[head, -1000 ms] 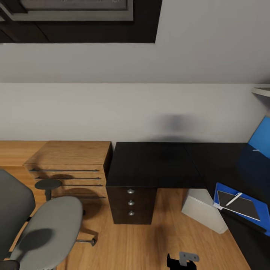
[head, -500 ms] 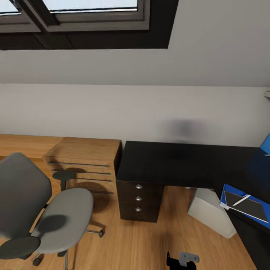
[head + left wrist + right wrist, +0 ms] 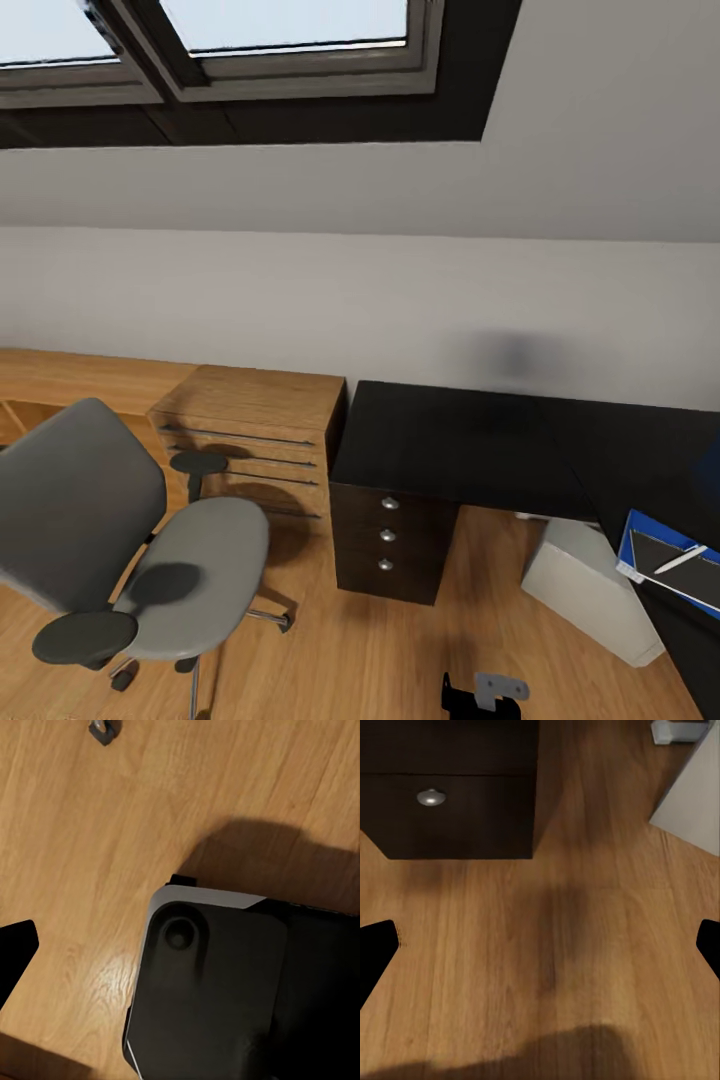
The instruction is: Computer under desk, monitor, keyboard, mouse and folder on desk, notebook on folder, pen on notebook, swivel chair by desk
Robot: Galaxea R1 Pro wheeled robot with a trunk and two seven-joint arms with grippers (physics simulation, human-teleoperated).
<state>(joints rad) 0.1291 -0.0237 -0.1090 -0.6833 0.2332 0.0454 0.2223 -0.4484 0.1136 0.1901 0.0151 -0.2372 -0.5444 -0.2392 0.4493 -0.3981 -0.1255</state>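
In the head view, the swivel chair (image 3: 130,560) is seen on the wooden floor (image 3: 380,660) apart from the desk (image 3: 480,450); the computer (image 3: 590,590) stands under the desk, and the folder (image 3: 640,530), notebook (image 3: 665,560) and pen (image 3: 680,559) are stacked on its top. In the left wrist view, one finger (image 3: 13,952) of the left gripper is seen over the floor beside a dark housing (image 3: 225,990), so its state cannot be told. In the right wrist view, the right gripper (image 3: 540,949) is seen with its fingers wide apart and nothing between them, above the floor near the drawer unit (image 3: 450,795).

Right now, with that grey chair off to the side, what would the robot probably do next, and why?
Probably roll toward the grey padded swivel chair. It stands apart from the glossy black desk, while the bright blue folder already lies on the desktop with the dark notebook and white pen.
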